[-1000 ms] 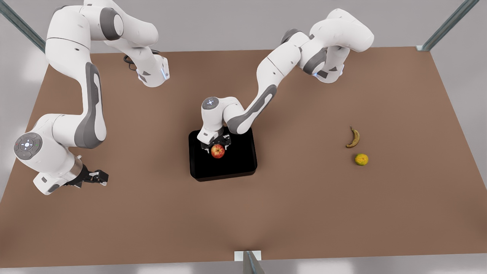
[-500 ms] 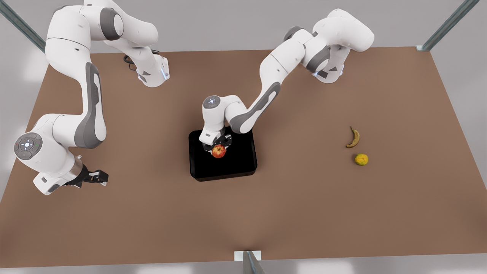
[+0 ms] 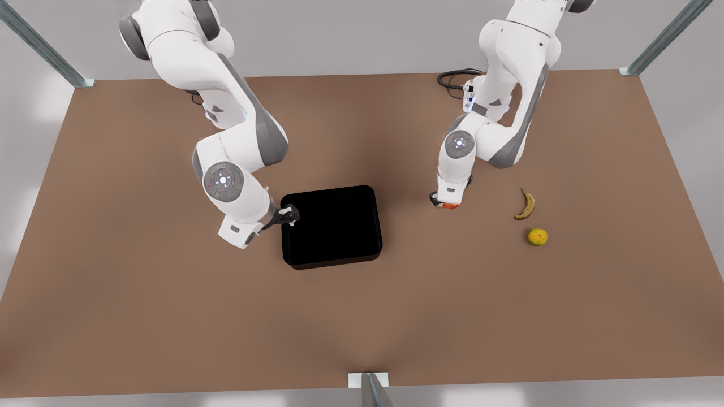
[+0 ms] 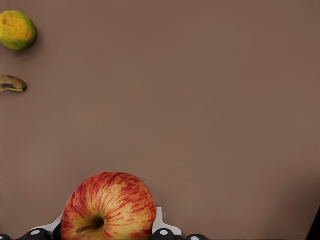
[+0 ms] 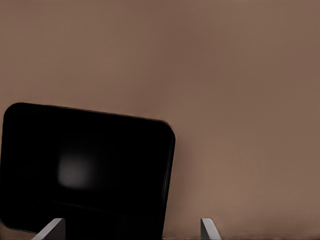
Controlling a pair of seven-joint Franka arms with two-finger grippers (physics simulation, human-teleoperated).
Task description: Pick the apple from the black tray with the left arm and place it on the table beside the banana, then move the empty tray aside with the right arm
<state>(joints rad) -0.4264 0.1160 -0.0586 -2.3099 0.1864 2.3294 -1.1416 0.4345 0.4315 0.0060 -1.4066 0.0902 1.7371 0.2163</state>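
The round red-and-yellow streaked apple is held between the fingers of the left gripper, low over the brown table and near the small curved, brown-spotted yellow banana, though clearly apart from it. In the left wrist view the apple is clamped from both sides. A rough yellow-green round fruit lies just beside the banana.

The right gripper is seen at the edge of the square black tray on the front view's left, its fingers spread, with the tray rim between the two pale fingertips in the right wrist view. The tray is seen to be empty.

Several risks are judged from this. The apple is round, so if it is released while not fully settled on the table, it may be sent rolling toward the banana or the other fruit. If the tray rim is gripped only shallowly, the tray may be tilted or slipped when it is pulled. A push instead of a pull could drive the tray toward the left gripper.
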